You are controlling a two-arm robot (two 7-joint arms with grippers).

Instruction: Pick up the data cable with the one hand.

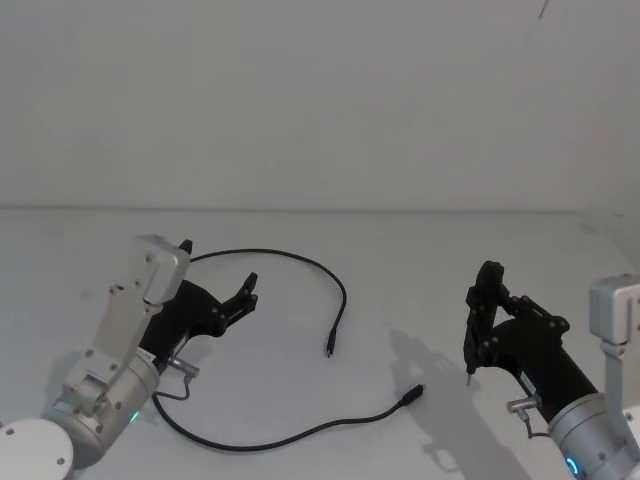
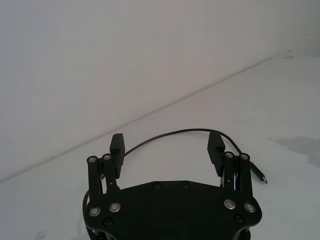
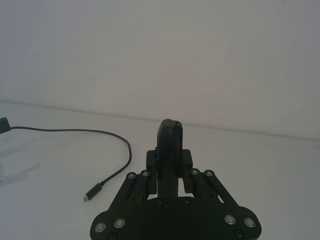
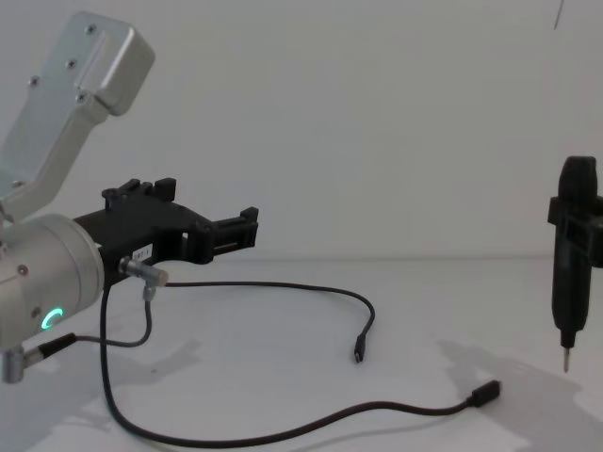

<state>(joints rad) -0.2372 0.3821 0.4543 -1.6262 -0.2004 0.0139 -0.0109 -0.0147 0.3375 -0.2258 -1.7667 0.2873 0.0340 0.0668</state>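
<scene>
The data cable (image 1: 343, 290) is a thin black cord lying loose on the white table (image 1: 420, 250). It curves from beside my left gripper round to one plug (image 1: 328, 349). Its other plug (image 1: 414, 393) lies nearer the front. My left gripper (image 1: 218, 267), the blocky one hand with a small white label, is open and holds nothing. It hovers above the table, and the cable (image 2: 170, 134) arcs just beyond its two fingers (image 2: 216, 145). My right gripper (image 1: 489, 272) is raised at the right with its fingers shut, well apart from the cable (image 3: 120, 140).
A short grey robot wire with a silver plug (image 1: 180, 368) hangs under my left wrist, close to the cable's front loop (image 4: 283, 431). A thin metal tip (image 4: 565, 363) points down from my right gripper. A plain white wall stands behind the table.
</scene>
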